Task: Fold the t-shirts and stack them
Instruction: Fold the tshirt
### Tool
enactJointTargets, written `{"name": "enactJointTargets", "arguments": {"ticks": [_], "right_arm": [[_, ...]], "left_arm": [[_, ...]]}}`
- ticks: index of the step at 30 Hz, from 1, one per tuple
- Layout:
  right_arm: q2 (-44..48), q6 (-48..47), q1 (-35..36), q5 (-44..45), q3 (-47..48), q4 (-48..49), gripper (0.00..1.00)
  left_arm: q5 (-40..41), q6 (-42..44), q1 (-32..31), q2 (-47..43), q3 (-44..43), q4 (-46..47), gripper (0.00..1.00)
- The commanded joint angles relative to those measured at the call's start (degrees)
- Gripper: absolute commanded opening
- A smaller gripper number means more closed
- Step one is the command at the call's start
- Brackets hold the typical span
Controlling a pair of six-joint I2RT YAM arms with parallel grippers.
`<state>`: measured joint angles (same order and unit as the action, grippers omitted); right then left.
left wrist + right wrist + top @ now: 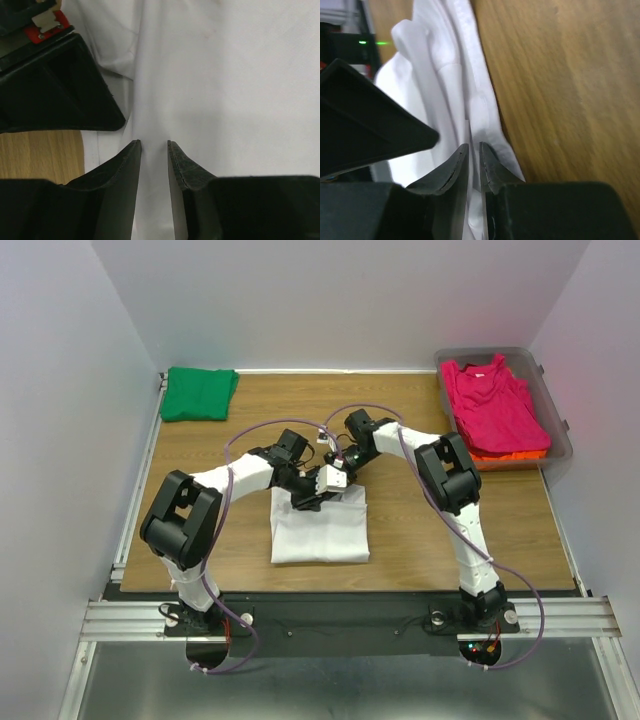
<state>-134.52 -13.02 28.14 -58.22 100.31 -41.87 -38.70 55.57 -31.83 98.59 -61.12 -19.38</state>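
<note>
The white t-shirt [320, 528] lies folded into a rectangle at the table's middle. Both grippers meet at its far edge. My left gripper [305, 496] is part open above a ridge of the white cloth [210, 75]. My right gripper [336, 480] is shut on bunched layers at the shirt's edge [450, 75], its jaws [474, 145] nearly touching. The green t-shirt [198, 393] lies folded at the back left corner. The magenta-pink t-shirt [495, 402] lies on the orange one [512, 454] in the tub.
The clear plastic tub [556, 410] stands at the back right, by the right wall. The wooden table [440, 530] shows bare on both sides of the white shirt. The two wrists crowd each other, each showing black in the other's view.
</note>
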Motion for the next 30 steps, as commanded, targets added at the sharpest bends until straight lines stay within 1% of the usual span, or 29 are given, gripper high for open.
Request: {"name": "enactJointTargets", "arguments": {"ticks": [1,9,14,16,17,18,20,21,22,25,26,27,28,30], "right_arm": [[-1.7,0.2,0.2,0.7,-1.3,2.4,0.2],[-2.1,-0.2,0.2,1.3,-3.5,3.6,0.18],[-2.3,-0.4,0.2,1.6,-4.0,3.8,0.18],[-2.3,-0.6,0.2,1.6,-4.2,3.9,0.17],[-2.3,-0.5,0.2,1.6,-4.2,3.9,0.17],[-2.4,-0.6,0.2,1.6,-4.2,3.9,0.16],[-2.5,-0.7,0.2,1.5,-4.2,3.9,0.15],[-2.5,-0.6,0.2,1.6,-4.3,3.9,0.15],[-2.4,-0.7,0.2,1.6,-4.3,4.0,0.15],[-2.5,-0.8,0.2,2.0,-4.5,4.0,0.15],[-2.7,-1.0,0.2,2.1,-4.5,4.0,0.14],[-2.8,-1.0,0.2,2.1,-4.6,4.0,0.14],[-2.9,-1.0,0.2,2.1,-4.7,4.1,0.14],[-3.1,-1.1,0.2,2.2,-4.8,4.1,0.14]], "left_arm": [[0.2,-0.2,-0.5,0.4,-1.5,0.4,0.39],[1.3,-0.1,-0.6,1.1,-1.2,1.9,0.42],[1.4,-0.4,-0.7,1.0,-1.1,2.1,0.4],[2.1,-0.8,-0.6,0.7,-0.8,2.7,0.41],[2.5,-1.2,-0.6,0.7,-0.7,3.5,0.44],[2.7,-1.2,-0.7,0.8,-0.6,3.6,0.45],[2.8,-0.8,-0.7,1.4,-0.8,3.0,0.45],[2.8,-0.7,-0.6,1.8,-1.0,2.6,0.43],[2.3,-0.5,-0.6,2.3,-1.5,1.8,0.39],[2.0,-0.5,-0.8,2.8,-2.2,1.0,0.31],[2.0,-0.6,-0.8,2.8,-2.2,0.8,0.22],[1.9,-0.6,-0.8,2.1,-2.2,0.8,0.19],[1.4,-0.5,-0.8,1.7,-2.2,0.4,0.11],[1.3,-0.5,-0.8,0.6,-2.2,0.1,0.02]]}}
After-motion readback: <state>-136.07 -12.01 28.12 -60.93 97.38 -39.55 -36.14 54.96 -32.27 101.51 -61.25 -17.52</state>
